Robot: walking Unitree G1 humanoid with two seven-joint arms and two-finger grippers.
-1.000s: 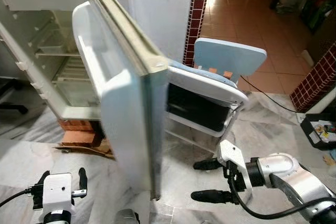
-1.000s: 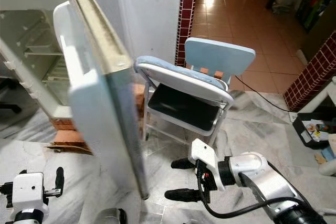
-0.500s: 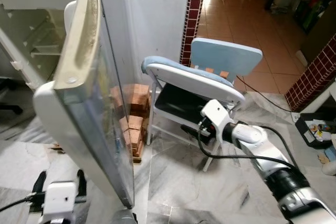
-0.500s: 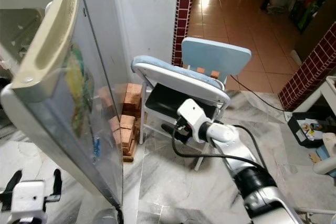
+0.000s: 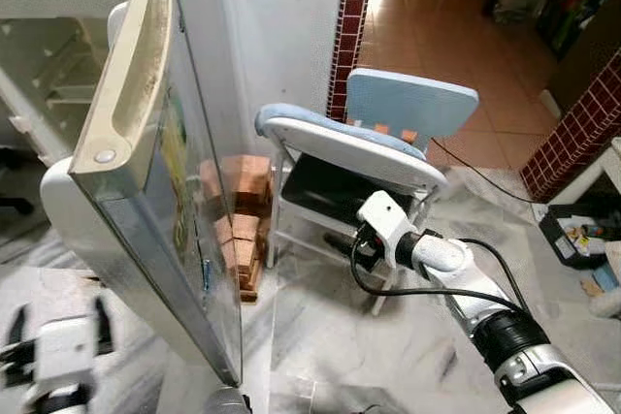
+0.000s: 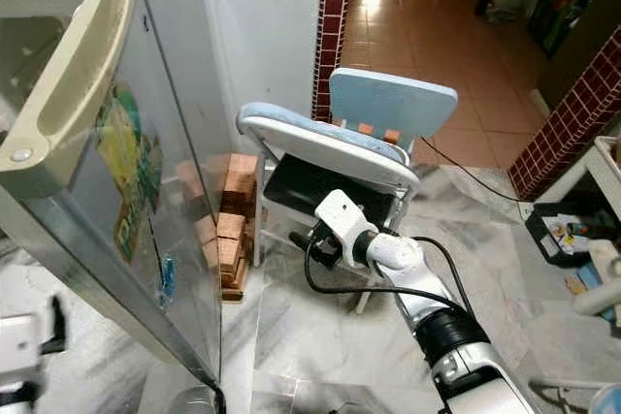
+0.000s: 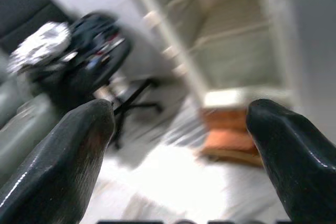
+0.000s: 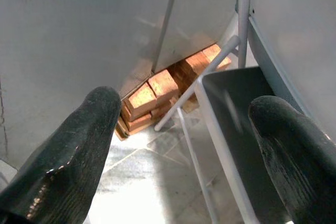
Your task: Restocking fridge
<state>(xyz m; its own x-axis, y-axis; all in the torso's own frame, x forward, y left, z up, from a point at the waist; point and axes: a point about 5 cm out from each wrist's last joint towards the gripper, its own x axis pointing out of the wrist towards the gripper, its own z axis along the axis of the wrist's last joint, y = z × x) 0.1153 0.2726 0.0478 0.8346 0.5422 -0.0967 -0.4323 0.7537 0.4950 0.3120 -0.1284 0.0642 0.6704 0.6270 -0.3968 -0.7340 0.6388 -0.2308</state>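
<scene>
The white fridge (image 5: 58,75) stands open at the far left, its shelves bare. Its door (image 5: 184,201) swings out towards me, stickers on its outer face. My right gripper (image 5: 337,239) reaches under the seat of a light blue folding chair (image 5: 412,109), beside the chair's dark lower shelf (image 5: 320,186). In the right wrist view its fingers (image 8: 73,161) stand open around nothing, with the grey shelf (image 8: 231,129) and bricks (image 8: 152,90) ahead. My left gripper (image 5: 56,322) hangs low at the left, blurred. The left wrist view has its fingers (image 7: 63,150) apart, facing the fridge.
A stack of orange bricks (image 5: 243,220) lies between the fridge door and the chair. A black cable (image 5: 408,288) loops from my right wrist. A dark box (image 5: 582,230) sits on the marble floor at the right, by a red brick wall (image 5: 582,123).
My right arm stayed low and reached in under the chair seat. The fridge door swung round, so its outer face now shows. My left gripper moved left.
</scene>
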